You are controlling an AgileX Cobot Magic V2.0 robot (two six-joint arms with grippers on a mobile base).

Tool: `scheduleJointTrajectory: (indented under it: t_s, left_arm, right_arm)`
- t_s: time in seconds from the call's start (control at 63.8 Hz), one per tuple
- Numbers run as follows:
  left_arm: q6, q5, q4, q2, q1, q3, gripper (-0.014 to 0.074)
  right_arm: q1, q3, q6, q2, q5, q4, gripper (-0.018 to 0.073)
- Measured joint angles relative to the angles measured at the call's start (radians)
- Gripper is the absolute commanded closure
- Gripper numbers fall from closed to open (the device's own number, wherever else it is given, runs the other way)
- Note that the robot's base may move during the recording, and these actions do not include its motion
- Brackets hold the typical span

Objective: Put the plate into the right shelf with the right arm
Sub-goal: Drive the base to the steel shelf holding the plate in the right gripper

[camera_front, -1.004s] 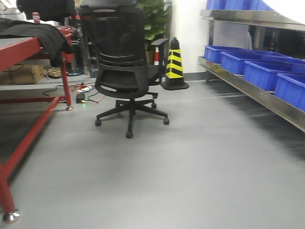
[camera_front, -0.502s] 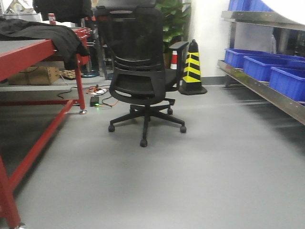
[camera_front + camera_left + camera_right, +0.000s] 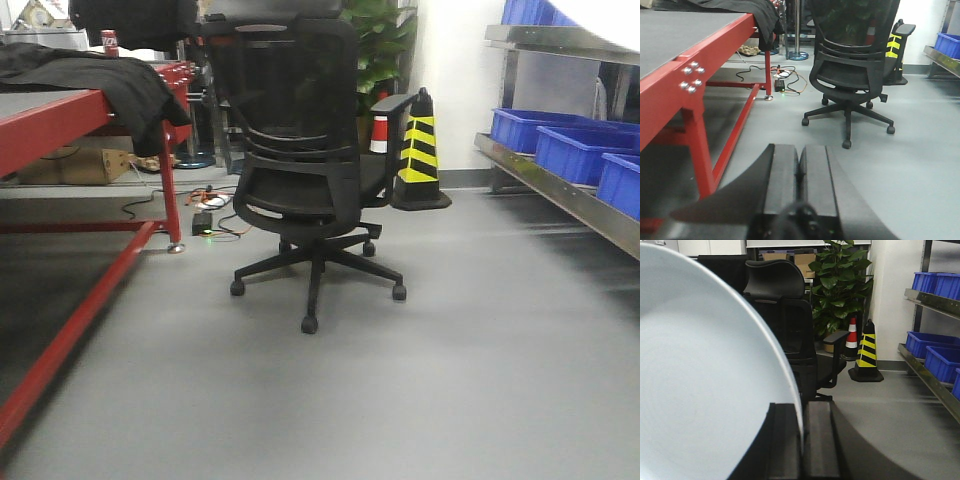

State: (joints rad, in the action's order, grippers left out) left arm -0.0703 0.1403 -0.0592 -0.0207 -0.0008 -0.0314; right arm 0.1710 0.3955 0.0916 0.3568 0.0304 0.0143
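The white plate (image 3: 700, 380) fills the left of the right wrist view, held on edge. My right gripper (image 3: 801, 409) is shut on its rim, one black finger on each side of it. A white blur at the top right corner of the front view (image 3: 610, 15) may be that plate. The right shelf (image 3: 560, 195), steel rails carrying blue bins (image 3: 575, 150), runs along the right edge of the front view and shows again as the shelf (image 3: 932, 382) off to the right of the plate. My left gripper (image 3: 800, 159) is shut on nothing, well above the grey floor.
A black office chair (image 3: 300, 170) stands mid-floor straight ahead. A yellow-and-black cone (image 3: 418, 150) and a potted plant (image 3: 840, 280) stand behind it near the wall. The red-framed table (image 3: 60, 120) with a black cloth (image 3: 100, 75) lines the left side. Cables (image 3: 205, 205) lie beneath it.
The front view has shifted: the chair and cone look nearer and further right, the shelf has slid toward the right edge, and more of the red table shows.
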Motion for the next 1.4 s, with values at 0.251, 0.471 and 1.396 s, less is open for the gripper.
scheduleJointTrajectory:
  t_s: [0.251,0.471,1.396]
  left_arm:
    - [0.000,0.000,0.000,0.000,0.000,0.000,0.0643]
    - [0.000,0.000,0.000,0.000,0.000,0.000,0.0643]
    - [0.000,0.000,0.000,0.000,0.000,0.000,0.0643]
  right_arm:
    - [0.000,0.000,0.000,0.000,0.000,0.000,0.0505]
    - [0.000,0.000,0.000,0.000,0.000,0.000,0.0505]
    - [0.000,0.000,0.000,0.000,0.000,0.000,0.0505]
